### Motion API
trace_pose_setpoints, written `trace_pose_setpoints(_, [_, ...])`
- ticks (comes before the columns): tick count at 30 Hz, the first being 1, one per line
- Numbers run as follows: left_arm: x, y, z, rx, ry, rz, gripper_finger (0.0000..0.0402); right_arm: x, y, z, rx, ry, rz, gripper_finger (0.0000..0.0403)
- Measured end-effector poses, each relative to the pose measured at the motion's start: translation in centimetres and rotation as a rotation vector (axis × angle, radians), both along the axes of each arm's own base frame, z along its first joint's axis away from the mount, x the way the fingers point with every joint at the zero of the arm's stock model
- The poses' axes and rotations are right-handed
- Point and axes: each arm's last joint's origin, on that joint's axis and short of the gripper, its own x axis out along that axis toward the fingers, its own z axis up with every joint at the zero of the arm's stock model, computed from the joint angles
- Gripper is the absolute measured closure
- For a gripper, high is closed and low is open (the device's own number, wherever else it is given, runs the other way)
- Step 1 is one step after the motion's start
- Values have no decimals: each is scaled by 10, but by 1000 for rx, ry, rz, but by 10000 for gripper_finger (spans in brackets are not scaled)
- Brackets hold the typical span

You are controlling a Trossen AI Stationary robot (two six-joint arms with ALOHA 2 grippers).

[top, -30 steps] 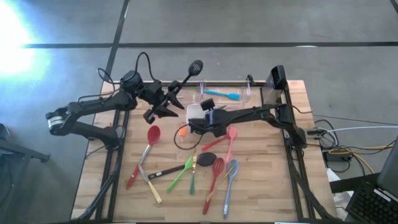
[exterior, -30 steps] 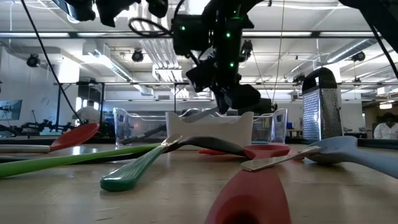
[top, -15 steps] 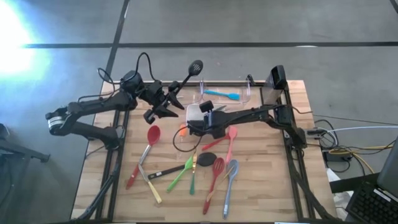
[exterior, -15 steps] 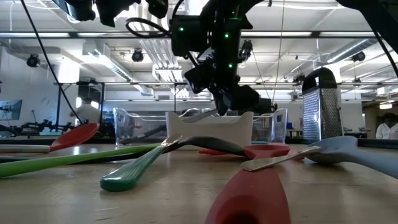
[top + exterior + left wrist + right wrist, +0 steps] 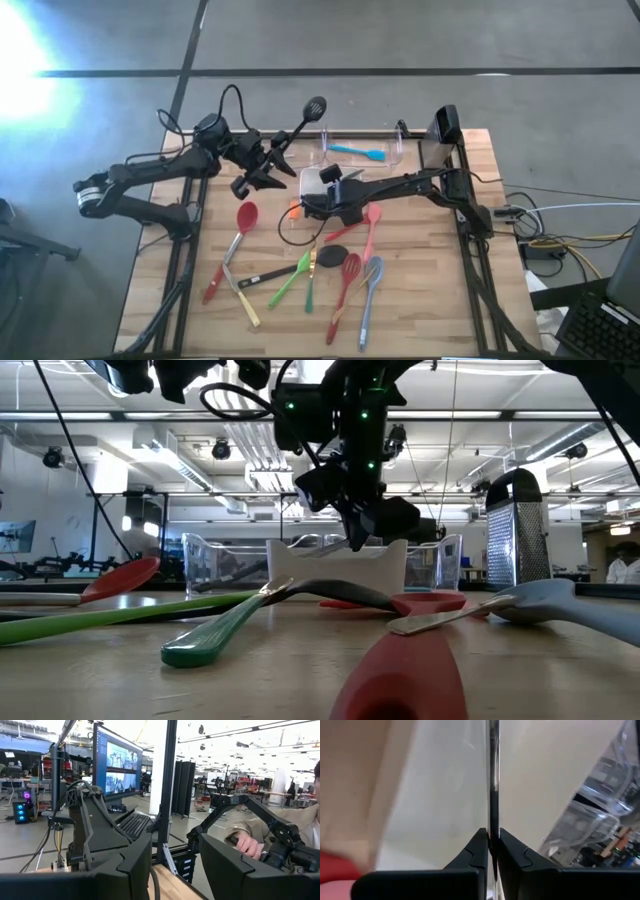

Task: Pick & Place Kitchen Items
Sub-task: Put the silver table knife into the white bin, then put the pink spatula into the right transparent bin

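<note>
While poised over the white dish (image 5: 316, 182) at mid worktop (image 5: 420, 300), right hand (image 5: 493, 851) pinched tight on a thin metal utensil handle (image 5: 493, 780); left hand (image 5: 268, 168) raised, part open and empty; remaining utensils (image 5: 345, 270) scattered near front

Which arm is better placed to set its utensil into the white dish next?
The right. Its gripper has its jaws shut on a thin metal handle directly above the white dish. The left gripper is empty, raised near the table's back edge, away from the dish.
</note>
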Motion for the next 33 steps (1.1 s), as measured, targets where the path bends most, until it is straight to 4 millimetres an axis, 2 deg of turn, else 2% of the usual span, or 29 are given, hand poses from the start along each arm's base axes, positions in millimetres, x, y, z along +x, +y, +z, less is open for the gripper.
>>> trace_pose_setpoints(18, [0,0,0,-1,1,1,232,0,-2,0,-9,0,0,331])
trace_pose_setpoints(22, [0,0,0,-1,1,1,232,-2,-3,2,-73,4,-18,317])
trace_pose_setpoints(28, [0,-1,0,7,5,-27,232,-14,-3,21,-85,-33,-102,308])
trace_pose_setpoints(33, [-1,-6,-4,40,53,-190,232,-26,0,44,1,-107,-192,316])
